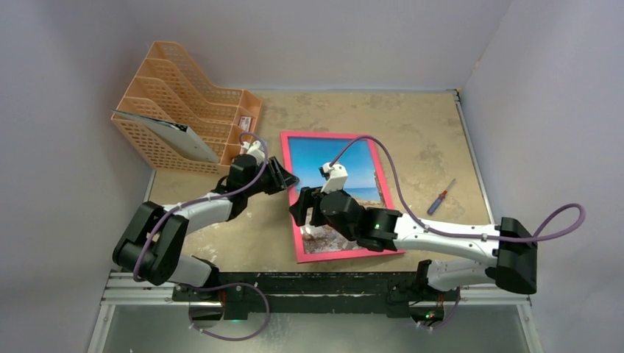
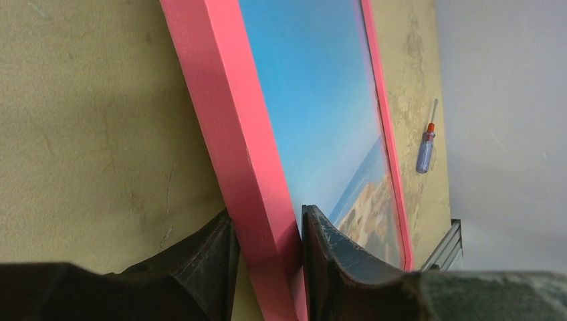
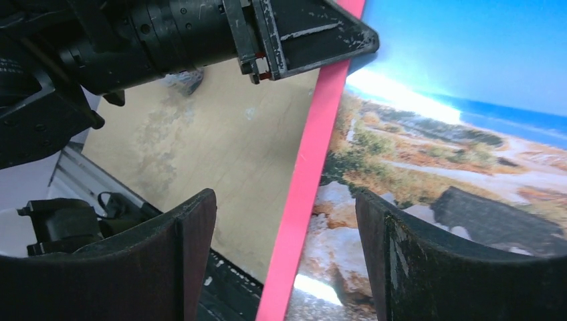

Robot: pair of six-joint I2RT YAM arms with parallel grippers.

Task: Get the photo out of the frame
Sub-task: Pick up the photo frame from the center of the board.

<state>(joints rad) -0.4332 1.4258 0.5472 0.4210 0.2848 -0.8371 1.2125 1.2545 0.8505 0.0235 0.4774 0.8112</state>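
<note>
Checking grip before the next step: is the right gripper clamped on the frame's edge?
No: the right gripper stands open, one finger on each side of the frame, with gaps visible on both sides.

1. The frame [image 1: 324, 135], in the centre, is plain pink-red.
2. The photo [image 1: 309, 158] is bright blue above, pale and brown below.
3. The file rack [image 1: 158, 143], upper left, is orange mesh.
4. The screwdriver [image 1: 438, 200], at the right, is blue with red.
5. The table [image 1: 419, 125] is mottled beige.

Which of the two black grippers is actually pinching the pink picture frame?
The left gripper, clamped on the edge of the thin pink-red picture frame; the right gripper straddles that edge, open.
</note>
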